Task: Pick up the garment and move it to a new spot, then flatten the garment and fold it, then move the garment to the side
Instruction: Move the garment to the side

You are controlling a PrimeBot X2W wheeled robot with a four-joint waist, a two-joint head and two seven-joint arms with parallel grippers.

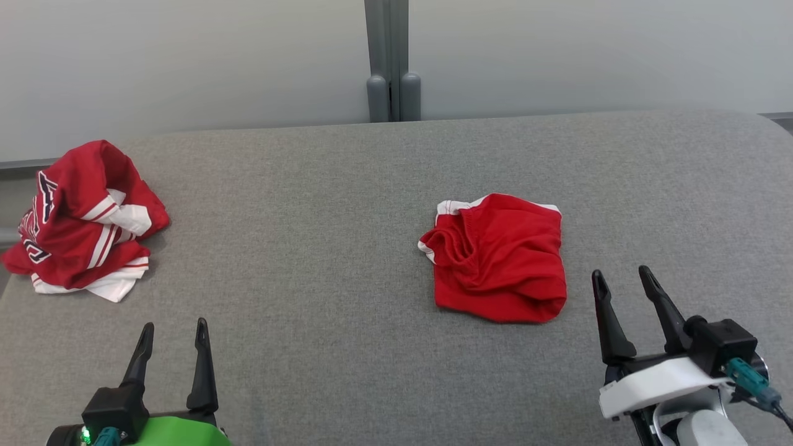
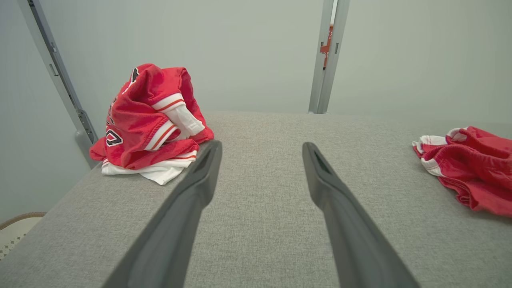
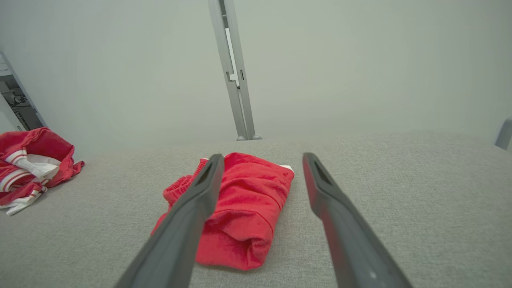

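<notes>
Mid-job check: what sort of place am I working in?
Probably a staged test bay rather than a lived-in room: a grey fabric-covered surface, like a bed or padded table, backed by plain pale partition panels joined at a grey metal post. On it lie a crumpled jersey and red shorts.

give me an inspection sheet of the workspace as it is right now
surface: grey fabric-covered table, flat, far corners rounded
job's things: red and white jersey heaped at the table's left edge; plain red garment bunched right of centre; cannot tell which one is to be folded
clutter: nothing seen
hands: left hand open, holding nothing, over the table near the jersey; right hand open, holding nothing, beside the plain red garment and apart from it
cables: teal plug with a dark cable at the right wrist
surroundings: pale wall panels behind the table, joined by a grey post
</notes>
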